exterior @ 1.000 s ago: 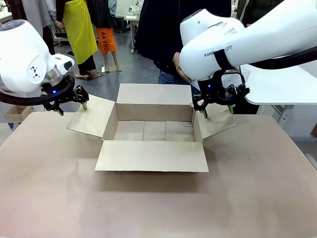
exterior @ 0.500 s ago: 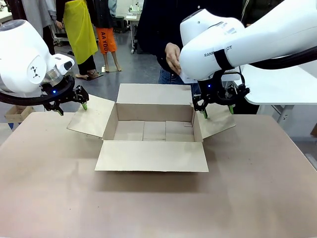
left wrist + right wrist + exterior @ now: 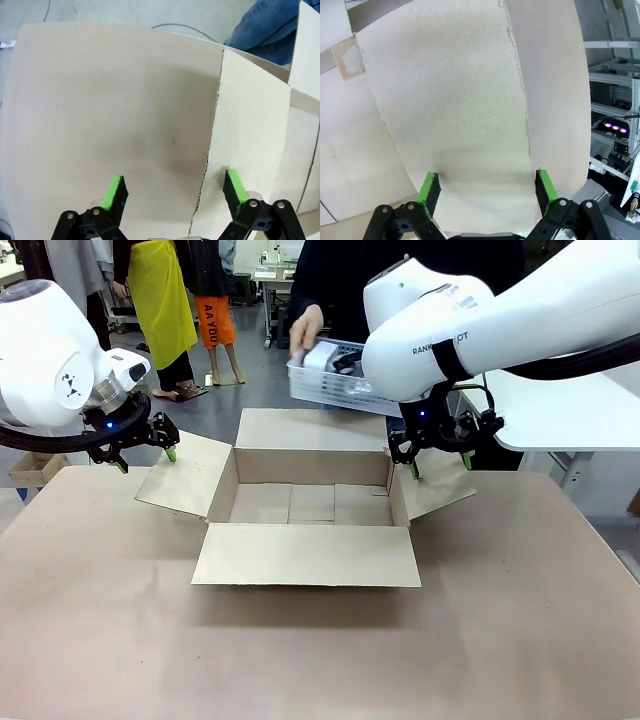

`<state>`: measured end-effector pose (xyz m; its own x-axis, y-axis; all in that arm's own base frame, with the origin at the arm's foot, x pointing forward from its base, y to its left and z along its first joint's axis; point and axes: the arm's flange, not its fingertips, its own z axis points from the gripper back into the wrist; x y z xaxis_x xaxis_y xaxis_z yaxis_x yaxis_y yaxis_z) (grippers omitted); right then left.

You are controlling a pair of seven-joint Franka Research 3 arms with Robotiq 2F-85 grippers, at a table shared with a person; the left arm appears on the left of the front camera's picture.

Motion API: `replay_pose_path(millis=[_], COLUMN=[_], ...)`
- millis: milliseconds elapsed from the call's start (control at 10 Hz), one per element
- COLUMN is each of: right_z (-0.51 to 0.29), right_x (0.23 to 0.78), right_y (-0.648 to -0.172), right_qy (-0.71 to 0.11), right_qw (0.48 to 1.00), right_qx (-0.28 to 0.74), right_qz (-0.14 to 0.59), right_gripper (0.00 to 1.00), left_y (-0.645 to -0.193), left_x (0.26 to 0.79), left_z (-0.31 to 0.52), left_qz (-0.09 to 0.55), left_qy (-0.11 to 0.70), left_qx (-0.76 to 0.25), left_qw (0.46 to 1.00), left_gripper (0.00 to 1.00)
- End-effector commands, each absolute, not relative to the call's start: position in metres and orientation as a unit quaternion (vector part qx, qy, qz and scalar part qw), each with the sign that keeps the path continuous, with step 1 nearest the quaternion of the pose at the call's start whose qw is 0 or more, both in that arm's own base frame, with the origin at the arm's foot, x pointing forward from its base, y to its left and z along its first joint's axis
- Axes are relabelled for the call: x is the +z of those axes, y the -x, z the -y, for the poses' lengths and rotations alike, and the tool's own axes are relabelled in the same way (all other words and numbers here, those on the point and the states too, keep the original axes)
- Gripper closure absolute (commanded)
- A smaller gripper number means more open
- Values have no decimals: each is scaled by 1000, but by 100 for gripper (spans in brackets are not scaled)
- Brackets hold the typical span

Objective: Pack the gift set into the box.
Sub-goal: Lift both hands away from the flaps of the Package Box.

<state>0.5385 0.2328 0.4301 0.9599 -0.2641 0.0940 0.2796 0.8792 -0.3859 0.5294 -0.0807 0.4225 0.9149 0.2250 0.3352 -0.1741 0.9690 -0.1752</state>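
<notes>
Leaving room mattered most: your left gripper [image 3: 147, 458] and right gripper [image 3: 440, 466] hung wide open over the side flaps [image 3: 185, 475] of the box [image 3: 305, 555] on the table [image 3: 320, 660]. The person's white basket [image 3: 335, 388] needed a clear way down into it.

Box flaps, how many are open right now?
4: the far flap stands up, the near flap folds outward, the left flap and right flap spread sideways. None are hidden.
</notes>
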Motion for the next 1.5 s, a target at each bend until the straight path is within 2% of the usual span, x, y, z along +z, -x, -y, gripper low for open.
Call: replay_pose_path(millis=[0, 1400], right_z=[-233, -233], right_x=[431, 431], right_y=[-540, -540], right_qy=[212, 212], right_qw=[966, 966], right_qx=[-146, -146], right_qz=[28, 28], right_gripper=[0, 0], left_y=[-529, -529], left_x=[425, 425], left_z=[84, 84], left_qz=[179, 179], left_qy=[63, 63], left_qx=[111, 111], left_qw=[976, 976], left_gripper=[0, 0])
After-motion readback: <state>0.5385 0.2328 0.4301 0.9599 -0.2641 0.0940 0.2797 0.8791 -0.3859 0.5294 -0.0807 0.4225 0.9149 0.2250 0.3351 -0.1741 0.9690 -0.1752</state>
